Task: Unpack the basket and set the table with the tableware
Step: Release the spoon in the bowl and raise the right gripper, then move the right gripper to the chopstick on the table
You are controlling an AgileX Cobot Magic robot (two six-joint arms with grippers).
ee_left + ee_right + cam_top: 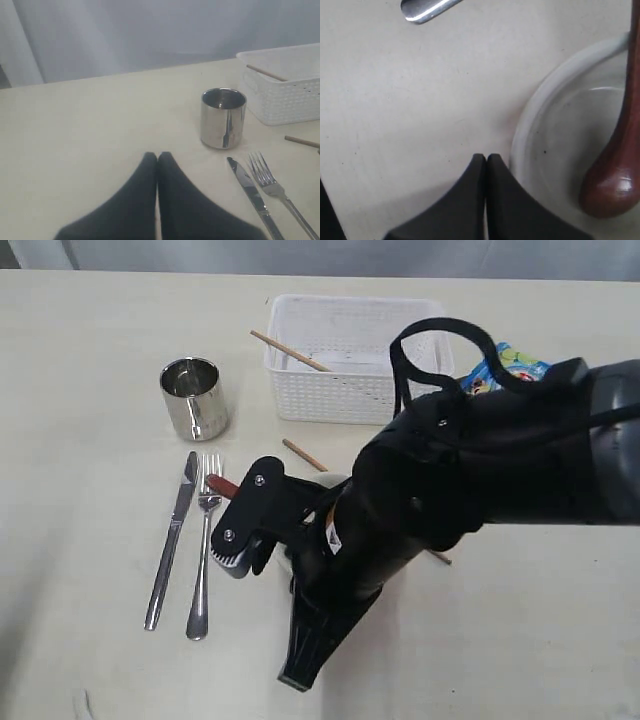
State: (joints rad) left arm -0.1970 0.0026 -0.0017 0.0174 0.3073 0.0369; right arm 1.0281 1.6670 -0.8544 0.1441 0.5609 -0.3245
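Lattice-walled basket (330, 398), cylindrical steel cup (193, 400), glossy spoon (612, 187)

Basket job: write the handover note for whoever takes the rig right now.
Left gripper: shut, empty, above the table well away from the cup.
Right gripper: shut, empty, beside the bowl rim.
Done: cup, knife and fork set out; spoon lies in the bowl; one chopstick on the table.
Left: second chopstick leans across the basket rim; set it beside the first. No plate in view; the right arm hides part of the table. Blue bag sits beside the basket.
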